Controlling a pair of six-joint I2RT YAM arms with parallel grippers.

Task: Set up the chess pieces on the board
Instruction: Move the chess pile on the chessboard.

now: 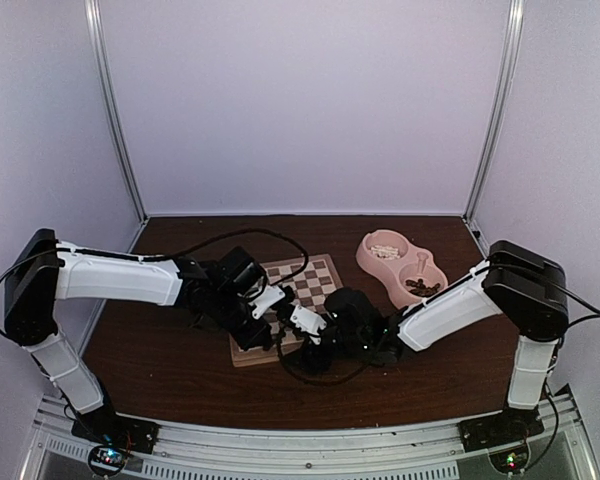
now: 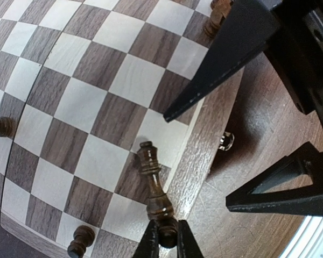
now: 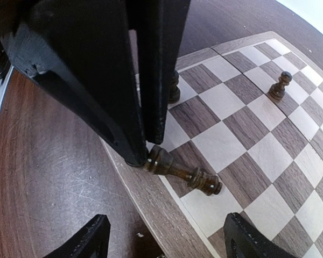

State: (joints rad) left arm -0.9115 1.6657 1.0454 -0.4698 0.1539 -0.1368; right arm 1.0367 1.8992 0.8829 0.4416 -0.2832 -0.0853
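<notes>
pawn [image 2: 0, 126] cut by left edge; dark piece [image 3: 174, 91] mostly hidden behind left pincer [image 3: 148, 153]

No writing can be read in any of the three views.
The board [image 1: 318, 282] shows only plain checks and a bare wood frame. The dark piece [image 2: 153, 185] held in the left gripper, at the lower middle of the left wrist view, has a smooth turned surface without marks. The pink double bowl [image 1: 400, 262], at the right of the top view, is of one plain colour. In the bottom corners of the top view, small circuit parts [image 1: 107, 458] with coloured lights sit by the arm bases; any print on them is too small to tell.
</notes>
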